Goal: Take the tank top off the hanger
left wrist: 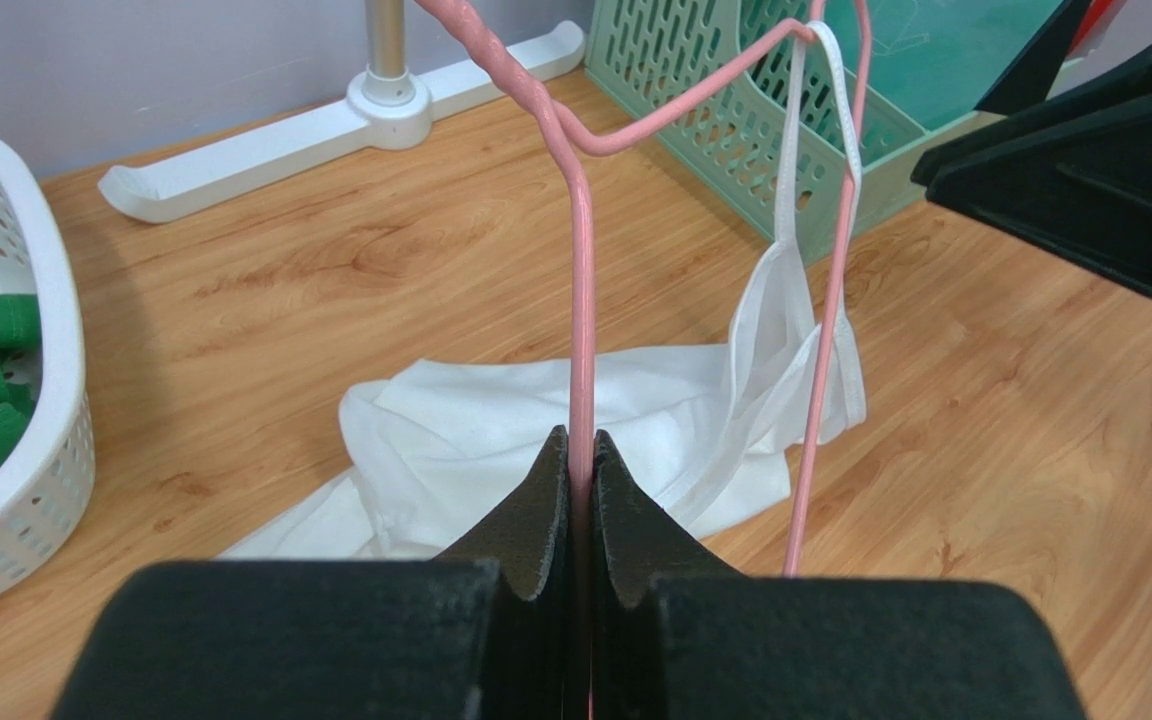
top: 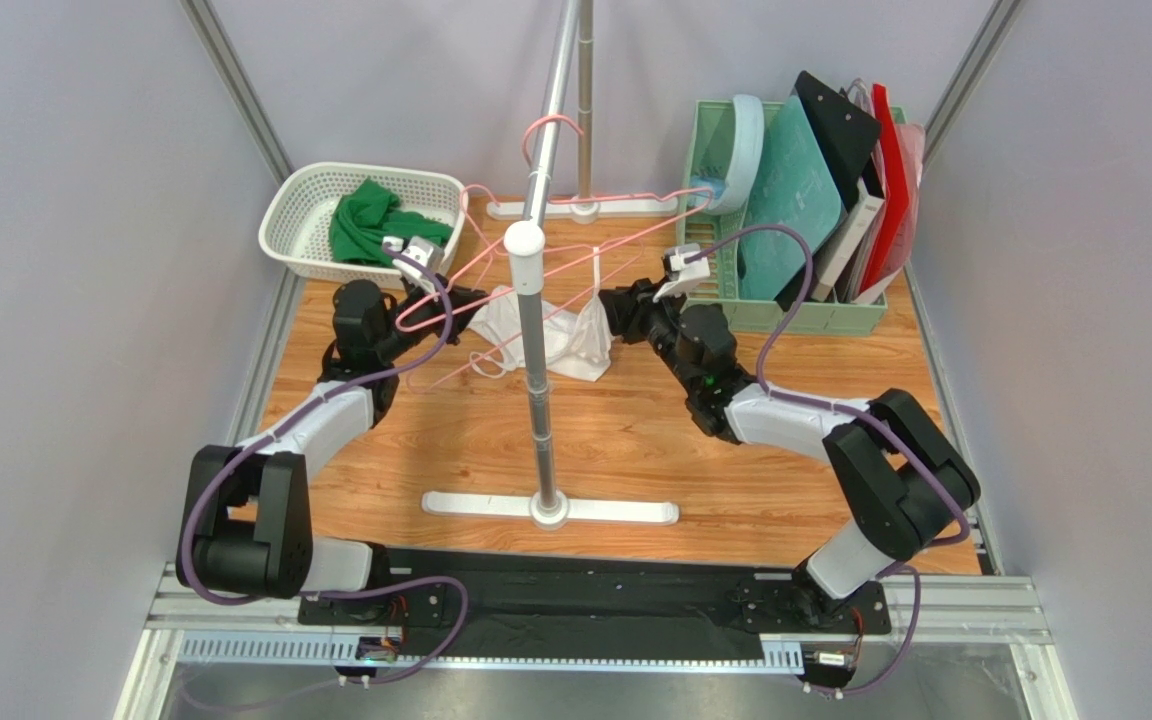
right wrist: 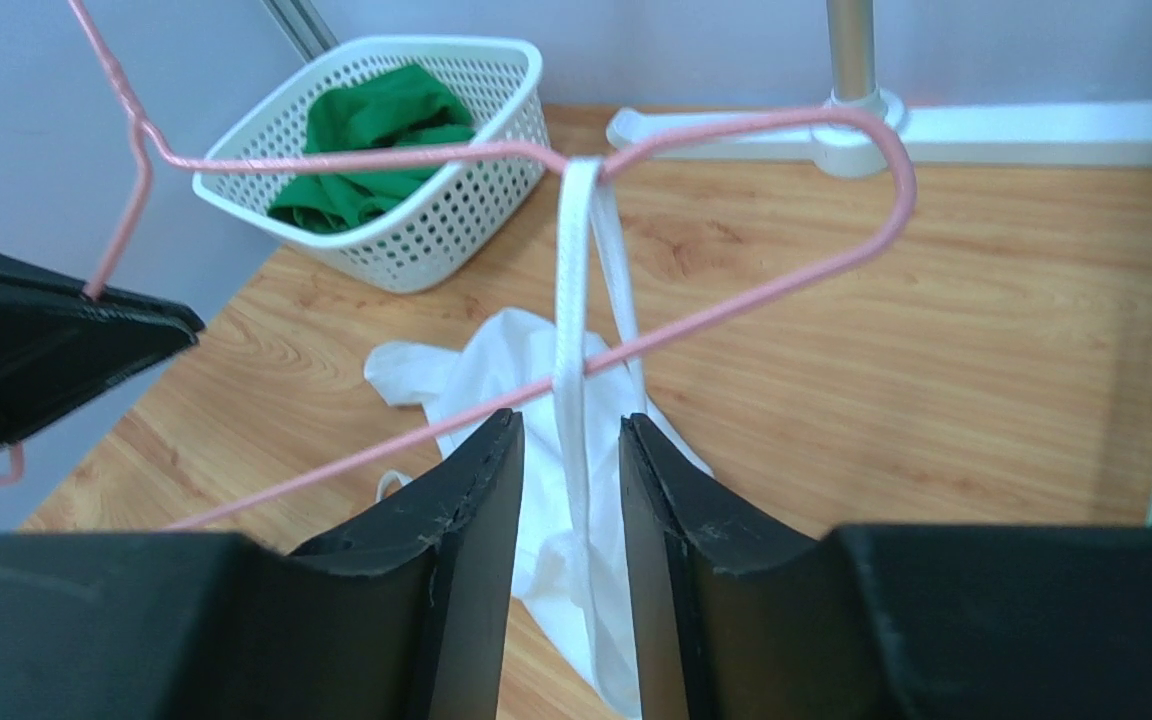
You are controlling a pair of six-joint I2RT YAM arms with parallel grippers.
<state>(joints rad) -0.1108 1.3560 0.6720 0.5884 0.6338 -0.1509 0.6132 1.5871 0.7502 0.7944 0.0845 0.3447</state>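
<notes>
The white tank top (top: 560,342) lies mostly crumpled on the wooden table, and one strap (right wrist: 579,270) still loops over the pink wire hanger (right wrist: 778,285). My left gripper (left wrist: 579,450) is shut on a wire of the hanger (left wrist: 582,270), left of the stand. In the left wrist view the strap (left wrist: 790,180) hangs from the hanger's far corner down to the tank top (left wrist: 522,428). My right gripper (right wrist: 570,428) faces it from the right, its jaws apart on either side of the hanging strap, a gap showing between them. In the top view the two grippers (top: 425,270) (top: 620,308) flank the pole.
A white basket (top: 297,203) holding green cloth sits at back left. A green rack (top: 710,143) of folders stands at back right. The garment stand's pole (top: 537,323) and white base (top: 597,510) stand mid-table. Another pink hanger (top: 549,135) hangs on the rail.
</notes>
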